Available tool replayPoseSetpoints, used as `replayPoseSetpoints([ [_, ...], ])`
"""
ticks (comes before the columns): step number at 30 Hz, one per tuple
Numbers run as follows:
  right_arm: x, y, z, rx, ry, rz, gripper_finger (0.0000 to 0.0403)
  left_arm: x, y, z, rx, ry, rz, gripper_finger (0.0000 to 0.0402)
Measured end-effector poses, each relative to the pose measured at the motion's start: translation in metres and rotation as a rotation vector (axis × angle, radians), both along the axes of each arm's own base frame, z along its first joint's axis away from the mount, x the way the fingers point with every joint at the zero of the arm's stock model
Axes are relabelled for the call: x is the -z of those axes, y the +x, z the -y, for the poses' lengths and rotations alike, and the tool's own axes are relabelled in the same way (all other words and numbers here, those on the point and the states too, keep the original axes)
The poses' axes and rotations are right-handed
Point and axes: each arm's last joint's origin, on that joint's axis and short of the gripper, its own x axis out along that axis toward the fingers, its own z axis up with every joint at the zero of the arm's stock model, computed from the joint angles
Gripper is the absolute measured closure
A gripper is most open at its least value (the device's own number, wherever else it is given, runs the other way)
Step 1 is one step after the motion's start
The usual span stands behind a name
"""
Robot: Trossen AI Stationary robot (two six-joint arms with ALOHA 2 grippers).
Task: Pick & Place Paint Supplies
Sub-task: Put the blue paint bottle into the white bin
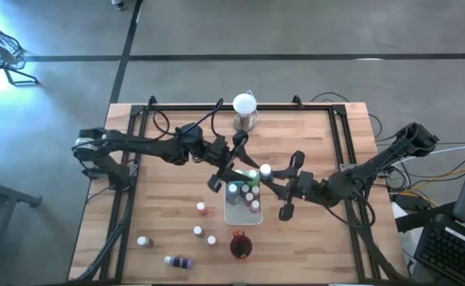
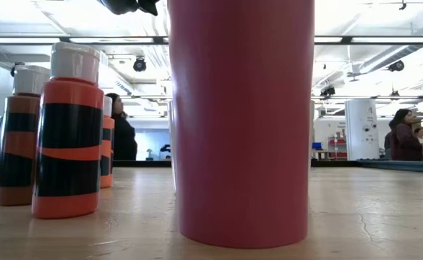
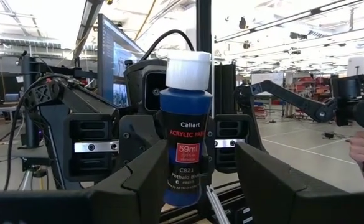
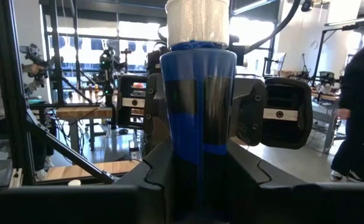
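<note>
Dark blue paint bottle [image 3: 185, 134], white-capped, front label facing the left wrist camera. Label reads from the cap downward: "Caliart", then "ACRYLIC PA…" with the rest hidden, a red patch with "59ml", below it "C821" and "Phthalo Blu…", cut off at the edge. Smaller print under the red patch too fine to read. No other legible text anywhere.

Several paint bottles [image 1: 250, 199] are stood in the tray [image 1: 238, 216] at table centre. Loose bottles [image 1: 198, 231] are scattered to its left, with the cup [image 1: 240, 245] set just in front.
</note>
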Motion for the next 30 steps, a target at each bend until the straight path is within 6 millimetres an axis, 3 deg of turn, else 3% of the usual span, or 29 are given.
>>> replayPoseSetpoints([
  [18,0.000,0.000,0.000,-0.004,-0.011,-0.002,0.0316,-0.019,0.008,0.009,-0.065,0.078,-0.045,0.0211],
  [23,-0.001,0.001,0.001,-0.035,-0.006,0.006,0.0326,-0.018,0.017,0.008,-0.098,0.067,-0.046,0.0211],
  [30,0.001,0.003,0.003,-0.038,0.003,-0.003,0.0310,-0.015,0.033,0.011,-0.035,0.066,-0.056,0.0211],
])
